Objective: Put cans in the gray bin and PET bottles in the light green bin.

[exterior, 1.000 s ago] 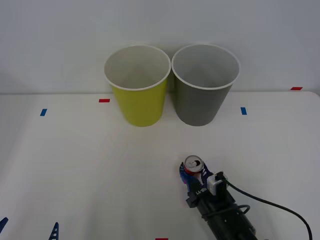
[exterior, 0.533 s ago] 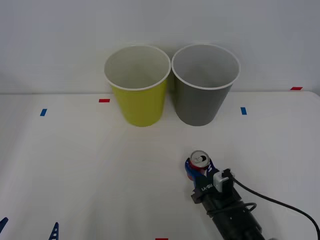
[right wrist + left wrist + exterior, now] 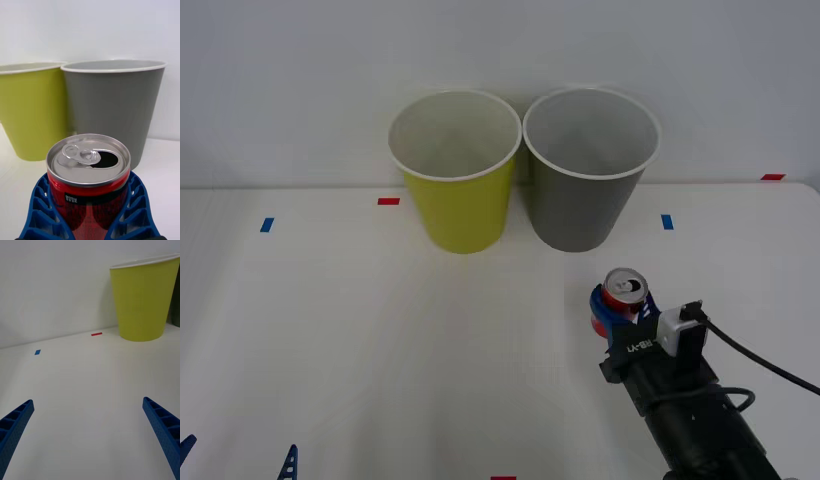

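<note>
A small red can (image 3: 623, 292) with an opened silver top is held upright in my right gripper (image 3: 620, 311), whose blue fingers (image 3: 138, 210) are shut on it (image 3: 88, 176). It hangs right of the table's middle, in front of the gray bin (image 3: 589, 168) and a little to its right. The gray bin (image 3: 112, 108) stands at the back, touching the light green bin (image 3: 455, 170) on its left (image 3: 32, 112). My left gripper (image 3: 90, 438) is open over bare table at the front left, with the light green bin (image 3: 142, 302) far ahead. No PET bottles are in view.
Small red and blue tape marks (image 3: 388, 201) dot the white table (image 3: 360, 340). A black cable (image 3: 760, 360) trails from my right wrist. A plain wall stands close behind the bins.
My right gripper has carried the can to the right and toward the gray bin, lifting it higher. The left arm has not moved.
</note>
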Controlling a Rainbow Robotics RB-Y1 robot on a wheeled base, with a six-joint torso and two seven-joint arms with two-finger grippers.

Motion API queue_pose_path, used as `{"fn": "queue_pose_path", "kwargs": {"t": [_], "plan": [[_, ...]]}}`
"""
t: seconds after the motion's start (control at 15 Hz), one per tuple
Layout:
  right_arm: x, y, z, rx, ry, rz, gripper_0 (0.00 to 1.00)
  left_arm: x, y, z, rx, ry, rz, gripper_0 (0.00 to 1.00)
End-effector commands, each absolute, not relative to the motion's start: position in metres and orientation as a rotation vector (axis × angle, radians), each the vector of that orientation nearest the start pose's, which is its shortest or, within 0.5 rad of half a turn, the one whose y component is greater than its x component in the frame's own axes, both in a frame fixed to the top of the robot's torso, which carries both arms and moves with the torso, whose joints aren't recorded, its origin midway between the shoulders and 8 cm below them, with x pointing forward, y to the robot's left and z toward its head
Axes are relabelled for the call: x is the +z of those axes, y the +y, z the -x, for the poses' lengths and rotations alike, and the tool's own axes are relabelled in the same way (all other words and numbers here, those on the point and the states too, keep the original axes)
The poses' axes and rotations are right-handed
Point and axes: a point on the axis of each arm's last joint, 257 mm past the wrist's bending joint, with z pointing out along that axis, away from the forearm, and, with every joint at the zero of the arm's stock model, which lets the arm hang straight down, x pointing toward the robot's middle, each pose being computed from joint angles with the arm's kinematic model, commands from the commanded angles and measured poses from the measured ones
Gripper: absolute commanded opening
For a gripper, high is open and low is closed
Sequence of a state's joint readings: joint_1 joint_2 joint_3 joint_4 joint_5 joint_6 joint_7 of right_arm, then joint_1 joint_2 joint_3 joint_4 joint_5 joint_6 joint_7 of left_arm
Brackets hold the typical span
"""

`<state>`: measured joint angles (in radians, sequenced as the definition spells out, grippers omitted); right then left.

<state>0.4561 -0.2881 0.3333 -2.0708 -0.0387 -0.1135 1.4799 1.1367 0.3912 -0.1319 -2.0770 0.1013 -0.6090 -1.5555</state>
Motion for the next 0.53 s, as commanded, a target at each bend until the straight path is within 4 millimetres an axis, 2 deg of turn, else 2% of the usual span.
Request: {"fn": "queue_pose_path", "kwargs": {"t": [0.07, 0.27, 0.53], "plan": [[-0.150, -0.155, -0.402, 0.209, 1.480, 0.182, 0.04, -0.239, 0.296, -0.206, 0.095, 1.604, -0.142, 1.00], [-0.125, -0.160, -0.406, 0.218, 1.489, 0.145, 0.03, -0.239, 0.296, -0.206, 0.095, 1.604, -0.142, 1.00], [-0.091, -0.155, -0.409, 0.282, 1.520, 0.085, 0.03, -0.239, 0.296, -0.206, 0.095, 1.604, -0.142, 1.00]]}}
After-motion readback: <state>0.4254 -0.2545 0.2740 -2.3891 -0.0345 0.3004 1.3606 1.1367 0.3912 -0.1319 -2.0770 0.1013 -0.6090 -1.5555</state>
